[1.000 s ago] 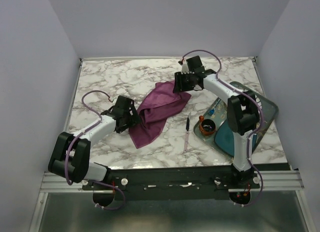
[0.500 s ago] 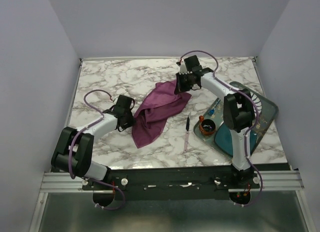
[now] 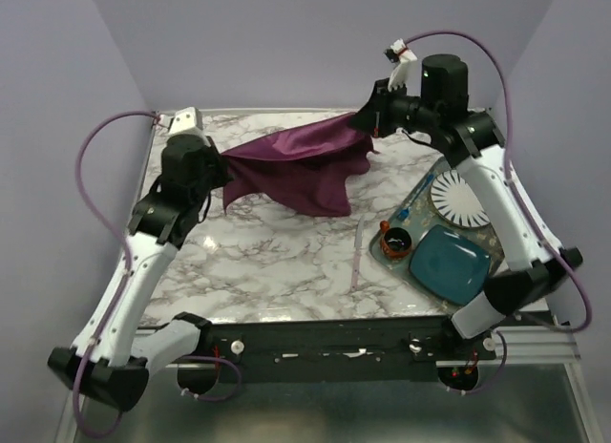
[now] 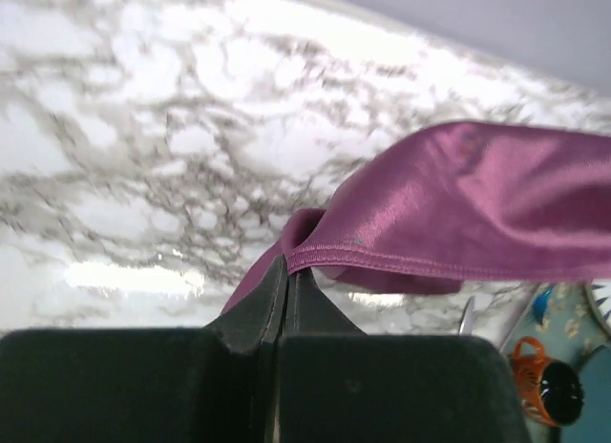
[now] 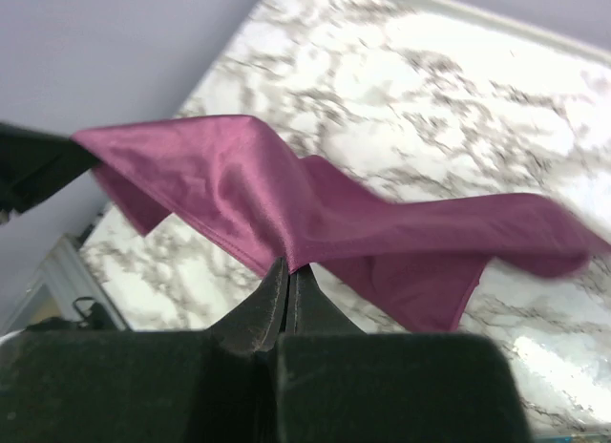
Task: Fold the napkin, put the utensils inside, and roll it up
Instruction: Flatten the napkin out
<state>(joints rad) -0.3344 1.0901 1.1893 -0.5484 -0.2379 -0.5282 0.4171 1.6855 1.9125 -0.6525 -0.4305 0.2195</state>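
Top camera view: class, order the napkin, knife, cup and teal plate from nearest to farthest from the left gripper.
1. napkin: one corner pinched in the left gripper itself.
2. knife: lying mid-table, toward the near edge.
3. cup: just right of the knife.
4. teal plate: farthest right, by the near right corner.

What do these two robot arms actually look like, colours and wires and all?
Both the left arm and right arm have glossy white shell segments joined by chunky black cylindrical joints. A thin purple cable loops loosely along each. Each ends in black wedge-shaped fingers.
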